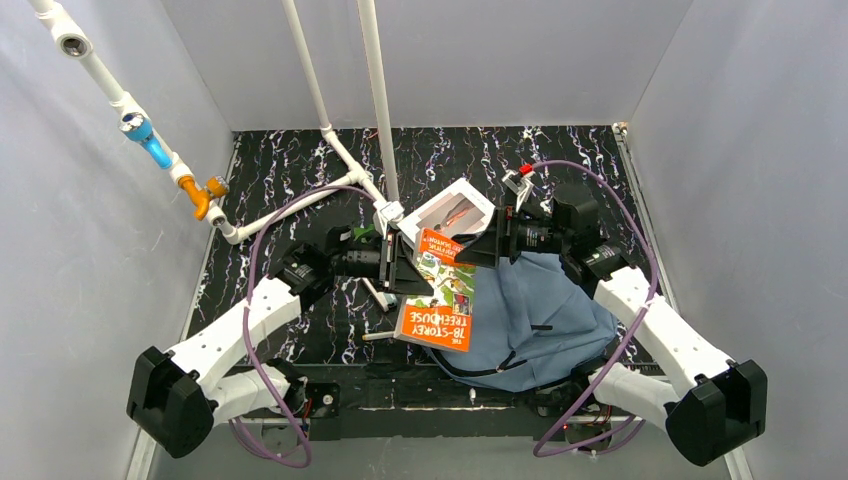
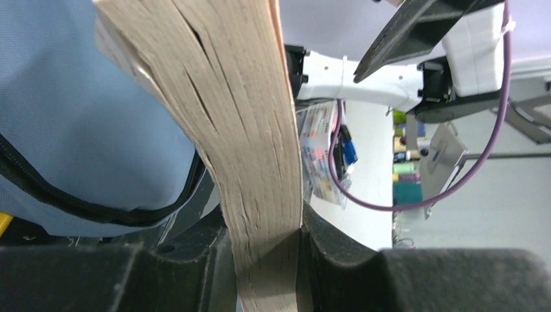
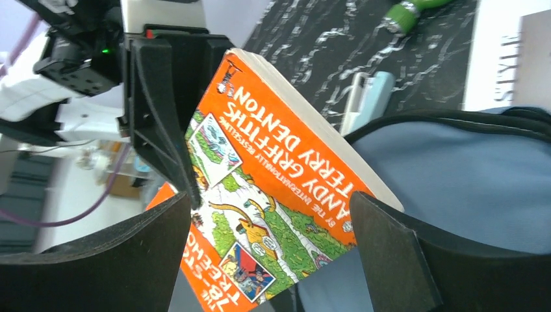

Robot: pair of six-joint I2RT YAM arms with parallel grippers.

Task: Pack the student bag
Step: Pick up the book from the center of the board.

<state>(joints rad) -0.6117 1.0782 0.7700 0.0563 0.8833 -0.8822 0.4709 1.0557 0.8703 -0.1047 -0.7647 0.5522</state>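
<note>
Your left gripper's [image 2: 266, 260] jaws are clamped on the page edge of the orange book [image 1: 440, 298], held tilted at the left edge of the bag [image 1: 545, 310]. The bag lies front-right on the tabletop [image 1: 290, 175]. Your right gripper's [image 3: 273, 218] jaws stand wide apart, facing the cover. A white book [image 1: 455, 208] lies just behind, and a pipe frame [image 1: 340, 150] stands to the left.

**Top external:** fixed high behind both arm bases, looking steeply down, far enough to take in the whole black marbled tabletop [image 1: 280, 180].

**Left wrist:** looks out along its own black fingers [image 2: 97, 279], hard against the cream page edge of the orange paperback book [image 2: 250, 143].

**Right wrist:** close on that book's cover [image 3: 266, 188] (lettering reads upside down).

**Shared by all three:** the book and the slate-blue fabric backpack [image 1: 545, 300].
</note>
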